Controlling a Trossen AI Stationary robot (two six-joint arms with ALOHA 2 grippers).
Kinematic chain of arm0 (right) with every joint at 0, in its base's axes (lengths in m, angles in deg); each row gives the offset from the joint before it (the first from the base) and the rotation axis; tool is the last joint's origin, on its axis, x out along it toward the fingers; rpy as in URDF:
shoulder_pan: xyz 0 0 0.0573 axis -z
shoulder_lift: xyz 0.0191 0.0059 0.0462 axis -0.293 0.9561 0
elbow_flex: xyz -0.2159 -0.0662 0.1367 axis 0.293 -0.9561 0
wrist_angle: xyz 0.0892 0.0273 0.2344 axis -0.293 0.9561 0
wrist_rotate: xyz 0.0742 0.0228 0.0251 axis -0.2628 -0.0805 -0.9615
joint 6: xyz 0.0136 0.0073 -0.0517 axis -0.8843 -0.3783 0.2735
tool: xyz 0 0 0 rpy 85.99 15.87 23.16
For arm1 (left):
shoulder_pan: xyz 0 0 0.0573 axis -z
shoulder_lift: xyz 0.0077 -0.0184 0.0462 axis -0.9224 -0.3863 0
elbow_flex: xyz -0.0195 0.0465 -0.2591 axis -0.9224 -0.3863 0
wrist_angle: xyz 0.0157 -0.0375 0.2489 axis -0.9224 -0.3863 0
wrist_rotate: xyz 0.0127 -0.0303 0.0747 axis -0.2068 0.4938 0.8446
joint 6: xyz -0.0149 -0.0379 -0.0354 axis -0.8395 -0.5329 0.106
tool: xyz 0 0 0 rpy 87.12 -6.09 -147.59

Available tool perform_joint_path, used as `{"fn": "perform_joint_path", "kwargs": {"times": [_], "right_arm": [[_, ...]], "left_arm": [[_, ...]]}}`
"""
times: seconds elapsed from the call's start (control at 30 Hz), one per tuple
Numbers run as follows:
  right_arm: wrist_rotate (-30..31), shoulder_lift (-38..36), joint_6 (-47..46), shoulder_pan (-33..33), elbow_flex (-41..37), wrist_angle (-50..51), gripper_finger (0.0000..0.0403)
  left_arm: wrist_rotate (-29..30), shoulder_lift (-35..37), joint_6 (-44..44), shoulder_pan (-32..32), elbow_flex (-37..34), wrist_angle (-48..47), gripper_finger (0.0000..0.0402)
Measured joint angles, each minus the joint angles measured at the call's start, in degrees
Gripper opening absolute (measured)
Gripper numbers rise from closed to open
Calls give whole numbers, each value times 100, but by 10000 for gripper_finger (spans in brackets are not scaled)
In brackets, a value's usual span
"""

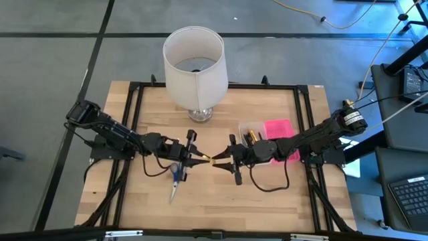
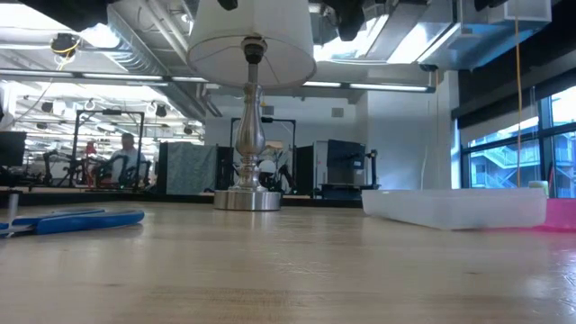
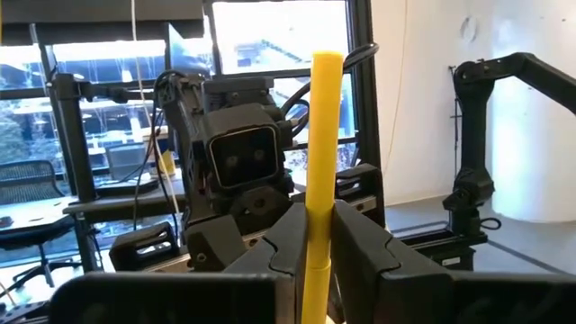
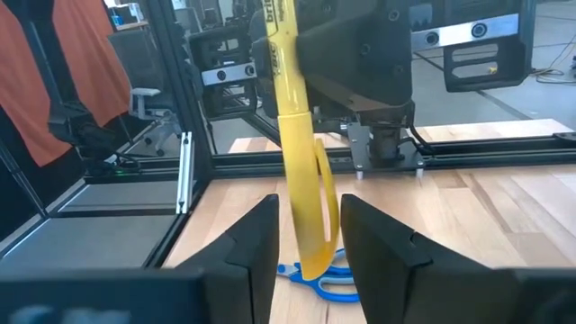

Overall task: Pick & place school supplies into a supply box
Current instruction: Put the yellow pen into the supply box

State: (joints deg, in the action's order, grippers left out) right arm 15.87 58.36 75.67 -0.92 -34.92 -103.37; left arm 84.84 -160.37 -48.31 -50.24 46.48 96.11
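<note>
Handover: yellow highlighter (image 3: pixel 323 162) held in the air mid-counter between both arms, above the wood, just beside the blue-handled scissors (image 1: pixel 175 178).
Left end effector (image 1: pixel 192 158): clamped on the highlighter; left wrist view shows both fingers tight against its shaft, low on its length.
Right end effector (image 1: pixel 221 161): fingers a little apart, straddling the highlighter's other end; right wrist view shows gaps on both sides, so no grip judged yet.
Handling: highlighter looks light, stiff, thin, with a smooth plastic shaft. Probably slippery and prone to pivoting if pinched near one end. Better hold is across the shaft, away from the tip.
Scissors: flat on the counter toward the near edge, left of centre. Plastic handles look like the easier grab; the blades are thin and lie flush.
Supply box (image 1: pixel 252 130): clear tray with pink lid (image 1: pixel 278 128) beside it, right of centre; dark pens appear to be inside.
Writing: dark print on the highlighter in the right wrist view, too partial to read.
Lamp (image 1: pixel 194 67): far-edge centre, not part of the job.
</note>
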Motion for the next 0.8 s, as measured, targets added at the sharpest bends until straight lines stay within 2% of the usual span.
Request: {"fn": "perform_joint_path", "kwargs": {"times": [0.33,0.8], "right_arm": [[2,196,-20,87,0,-153,125],[-7,216,-179,125,0,-202,123]], "left_arm": [[301,0,70,0,0,27,33],[307,0,-17,0,0,-136,33]]}}
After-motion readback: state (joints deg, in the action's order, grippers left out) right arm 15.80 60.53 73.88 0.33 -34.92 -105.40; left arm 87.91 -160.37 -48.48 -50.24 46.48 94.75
